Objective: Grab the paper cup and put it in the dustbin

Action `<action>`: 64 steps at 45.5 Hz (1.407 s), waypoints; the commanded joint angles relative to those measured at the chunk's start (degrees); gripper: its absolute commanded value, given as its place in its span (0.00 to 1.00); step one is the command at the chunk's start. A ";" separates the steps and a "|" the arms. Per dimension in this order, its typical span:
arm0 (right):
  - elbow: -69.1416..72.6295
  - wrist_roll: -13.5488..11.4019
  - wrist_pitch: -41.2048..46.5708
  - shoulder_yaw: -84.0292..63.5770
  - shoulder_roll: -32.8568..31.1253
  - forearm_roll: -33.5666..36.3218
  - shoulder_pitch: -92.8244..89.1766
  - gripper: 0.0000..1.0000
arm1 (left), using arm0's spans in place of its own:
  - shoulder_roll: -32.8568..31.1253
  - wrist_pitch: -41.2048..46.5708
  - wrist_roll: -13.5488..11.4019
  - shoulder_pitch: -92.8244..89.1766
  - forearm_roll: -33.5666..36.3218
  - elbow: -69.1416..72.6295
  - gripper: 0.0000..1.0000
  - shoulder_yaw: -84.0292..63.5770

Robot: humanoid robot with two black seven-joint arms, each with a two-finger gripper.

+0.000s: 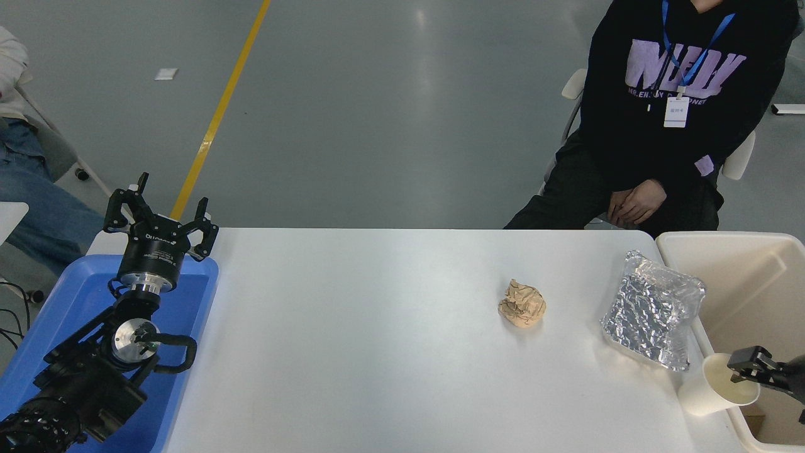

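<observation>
The paper cup [703, 393] stands tilted at the table's front right corner, its mouth turned toward the dustbin [723, 238], the big cream tub just off the table's right edge. My right gripper [758, 377] comes in from the right edge over the tub. It is open, with one finger [745, 363] reaching across the cup's rim into its mouth, and the other finger barely shows at the picture's edge. The cup is still on the table. My left gripper [161, 217] is parked open above the blue tray at the lower left.
A silver foil bag [654, 311] lies just behind the cup, beside the tub. A crumpled brown paper ball [522, 304] lies right of the table's middle. A blue tray [195, 296] is at the left. One person [660, 126] sits beyond the far right corner, and another person [25, 189] is at the far left.
</observation>
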 commanded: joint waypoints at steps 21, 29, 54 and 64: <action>0.73 0.00 0.31 4.16 -1.96 1.04 -0.52 0.00 | 0.00 0.00 0.00 0.00 0.00 0.00 0.99 -0.02; 1.17 0.17 1.36 4.60 -3.54 1.04 -0.17 0.00 | 0.00 0.00 0.00 0.00 0.00 0.00 0.99 0.07; 2.57 0.26 35.38 -3.65 -10.31 0.68 25.48 0.00 | 0.00 -0.09 0.00 0.00 0.00 0.00 0.99 -0.02; 2.40 0.09 35.38 -13.93 -8.73 -0.02 42.79 0.00 | 0.00 -0.09 0.00 0.00 0.00 0.00 0.99 -0.02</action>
